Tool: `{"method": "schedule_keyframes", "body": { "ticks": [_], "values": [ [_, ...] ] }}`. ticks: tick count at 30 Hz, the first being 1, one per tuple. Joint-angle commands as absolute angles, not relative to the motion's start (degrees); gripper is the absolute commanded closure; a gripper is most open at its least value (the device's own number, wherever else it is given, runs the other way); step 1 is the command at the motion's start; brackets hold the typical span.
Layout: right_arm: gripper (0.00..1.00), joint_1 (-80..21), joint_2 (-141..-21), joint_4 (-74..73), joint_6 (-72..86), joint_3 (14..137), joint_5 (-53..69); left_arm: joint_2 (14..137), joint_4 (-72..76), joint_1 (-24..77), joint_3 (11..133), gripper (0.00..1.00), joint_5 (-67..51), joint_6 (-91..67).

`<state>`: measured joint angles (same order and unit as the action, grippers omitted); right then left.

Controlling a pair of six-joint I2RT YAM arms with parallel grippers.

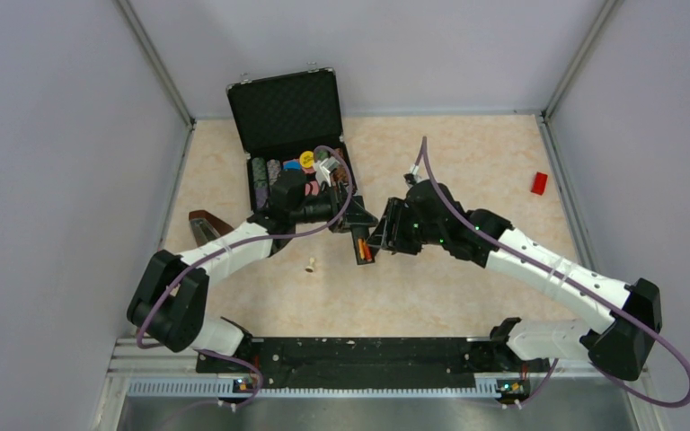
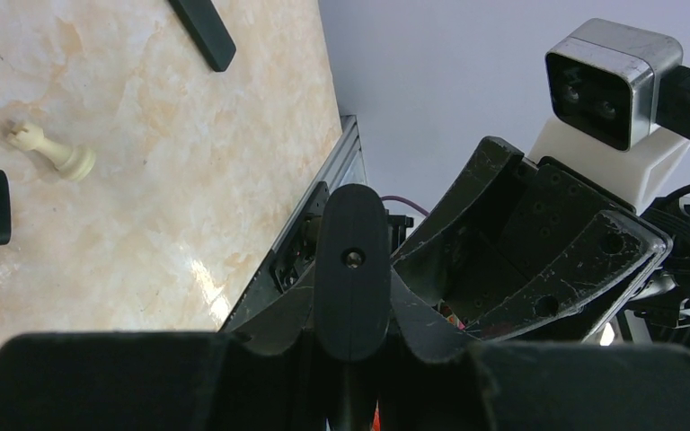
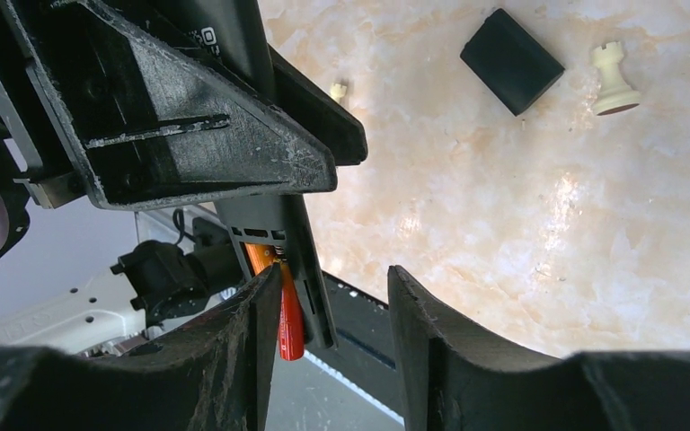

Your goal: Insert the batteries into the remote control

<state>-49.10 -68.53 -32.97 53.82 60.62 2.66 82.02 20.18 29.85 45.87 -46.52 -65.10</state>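
- right now the left gripper is clamped on a slim black rectangular remote control, holding it up off the pale marbled tabletop near the middle, with the open end of its battery bay facing the other arm.
- from the left wrist view the remote control shows edge-on, pinched tight between the two fingers.
- the right gripper sits just beside that open end, its jaws parted with a clear gap between them and nothing pinched.
- a small red-orange cylindrical battery sticks out of the bay's end and lies against the inner face of one right finger.
- a bit more orange shows deeper in the bay; whether that is a second cell i cannot tell.
- on the table behind them lies a small flat black rectangular cover piece, with a cream chess rook lying on its side just beside it.
- a cream chess pawn lies on its side near the left arm.
- an open black hard case with coloured chips sits at the far edge, and a small red block lies well apart on the right.
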Motion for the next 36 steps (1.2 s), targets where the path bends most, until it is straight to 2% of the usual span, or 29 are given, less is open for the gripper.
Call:
{"method": "schedule_keyframes", "body": {
  "ticks": [1, 6, 9, 10, 14, 19, 25, 36],
  "values": [
    [0.54, -48.5, -68.5, -32.2, 54.0, 60.4, 2.2, 80.2, 25.0, 30.1, 48.5, 1.0, -47.1, -66.8],
    [0.51, -48.5, -67.8, -32.2, 54.3, 62.0, 1.4, 80.2, 25.2, 30.1, 48.5, 1.0, -46.7, -67.9],
    [0.4, -48.4, -65.6, -31.8, 54.7, 63.1, 0.5, 80.2, 25.2, 30.1, 48.6, 1.0, -46.3, -68.6],
    [0.33, -48.5, -64.5, -31.5, 54.9, 63.2, 0.2, 80.4, 25.2, 30.1, 48.7, 1.0, -46.0, -68.9],
    [0.25, -48.4, -60.1, -30.4, 55.6, 62.6, -3.3, 81.1, 26.4, 30.1, 49.0, 1.0, -44.8, -71.3],
    [0.23, -48.4, -55.9, -25.8, 55.5, 59.5, -2.6, 81.2, 30.8, 30.1, 48.3, 1.0, -42.7, -77.4],
    [0.23, -48.4, -49.1, -11.3, 55.1, 50.9, -0.4, 77.6, 30.3, 30.1, 47.7, 1.0, -35.3, -84.3],
    [0.22, -48.4, -45.8, -2.9, 56.9, 46.7, 0.4, 73.2, 32.7, 30.8, 47.5, 1.0, -28.5, -92.7]
  ]
}}
